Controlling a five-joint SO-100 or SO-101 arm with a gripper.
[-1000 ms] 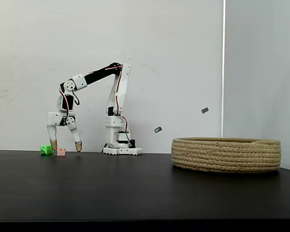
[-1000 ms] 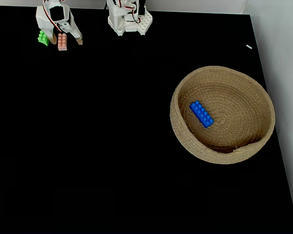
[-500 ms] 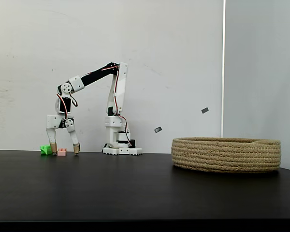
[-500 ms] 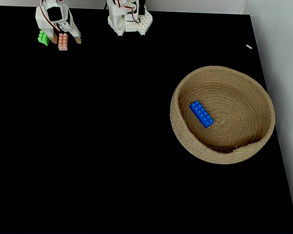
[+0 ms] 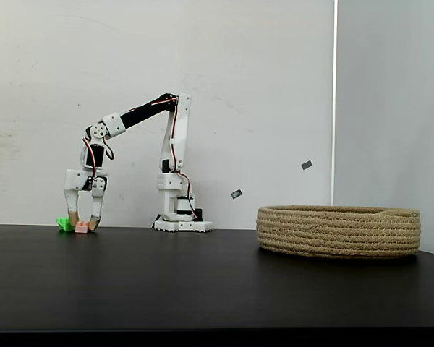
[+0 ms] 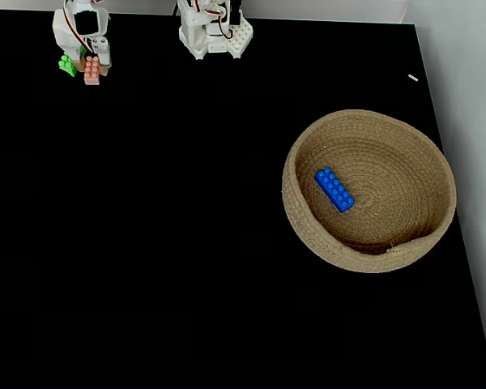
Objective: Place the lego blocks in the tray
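Pink brick (image 6: 91, 71) | clamped in pincer (image 5: 82, 226) on table | blue brick (image 6: 334, 190) in tray (image 6: 364, 255)

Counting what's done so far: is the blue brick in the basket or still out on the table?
In. The blue brick lies flat on the floor of the basket, left of its middle in the fixed view from above.

Arm (image 5: 141, 113) reaching down-left, fingers (image 5: 72, 217) nearly closed, tips at table level

Arm base (image 6: 213, 24) cropped at top edge
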